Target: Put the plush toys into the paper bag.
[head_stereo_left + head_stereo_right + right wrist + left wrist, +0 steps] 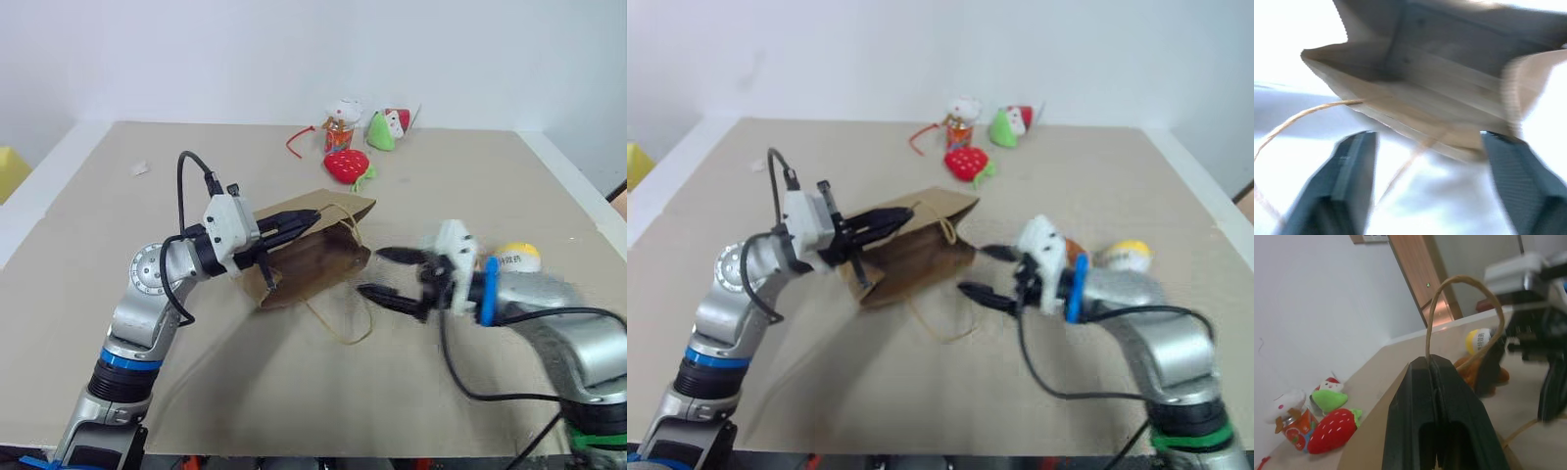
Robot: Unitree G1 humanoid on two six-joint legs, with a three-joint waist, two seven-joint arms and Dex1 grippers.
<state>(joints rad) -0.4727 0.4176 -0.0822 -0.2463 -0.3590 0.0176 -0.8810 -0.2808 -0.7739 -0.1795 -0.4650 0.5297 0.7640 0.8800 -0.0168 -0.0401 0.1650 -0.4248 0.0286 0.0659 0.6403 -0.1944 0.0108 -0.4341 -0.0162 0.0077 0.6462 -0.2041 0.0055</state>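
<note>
- My left gripper (pixel 306 221) is clenched on the cord handle of the paper bag (pixel 313 262), holding its mouth open.
- My right gripper (pixel 384 273) is released, jaws spread, just before that mouth.
- The white-and-yellow egg plush (pixel 516 258) and the brown plush (pixel 1469 372) lie behind my right jaws.

Work area: one table against a plain white wall, evenly lit.

The table (pixel 88 255) has a flat tan top with a white border along its left and right edges. Behind the far edge stands a white wall (pixel 196 49) without marks or fixtures in the head views. A yellow object (pixel 10 171) sits at the left edge, beyond the table; its kind cannot be told. In the left wrist view, a wooden door (pixel 1418 276) in a light brown finish stands beyond the table, next to the white wall, and a white plate (pixel 1369 238) is fixed to the wall near the door's top. Lighting is bright and diffuse, with soft shadows on the tabletop.
</note>
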